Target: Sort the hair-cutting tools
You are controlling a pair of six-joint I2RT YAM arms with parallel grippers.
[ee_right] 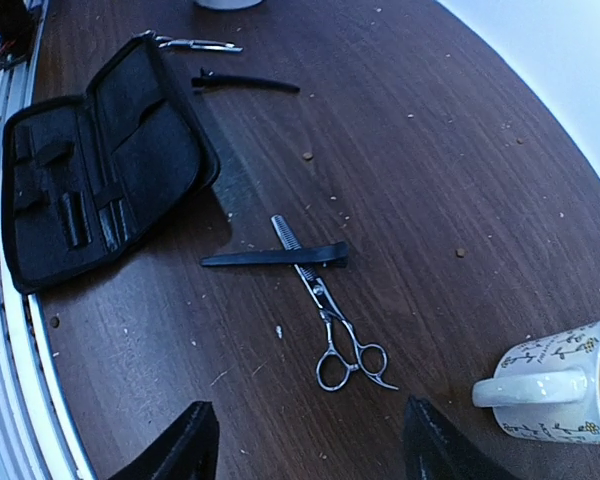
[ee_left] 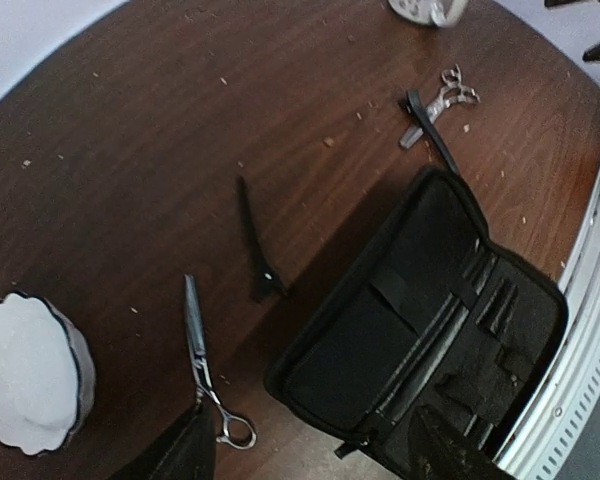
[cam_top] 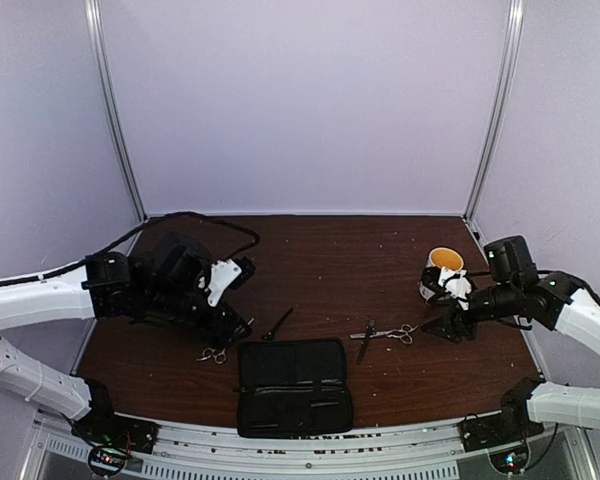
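One silver scissors (cam_top: 212, 354) lies left of the open black case, just below my left gripper (cam_top: 237, 329). In the left wrist view this scissors (ee_left: 200, 360) lies by my left fingertip (ee_left: 180, 452), with a black clip (ee_left: 252, 240) beyond it. My left gripper (ee_left: 315, 465) is open and empty. A second scissors (cam_top: 392, 333) lies at centre right with a black clip (cam_top: 366, 340) across its blade. In the right wrist view this scissors (ee_right: 330, 310) and clip (ee_right: 275, 257) lie ahead of my right gripper (ee_right: 305, 462), which is open and empty.
The open black zip case (cam_top: 294, 387) lies at the front centre; it also shows in the wrist views (ee_left: 320, 350) (ee_right: 90, 170). A white and yellow mug (cam_top: 443, 272) stands by my right gripper (cam_top: 450, 325). A white fluted bowl (ee_left: 25, 375) stands left of my left gripper.
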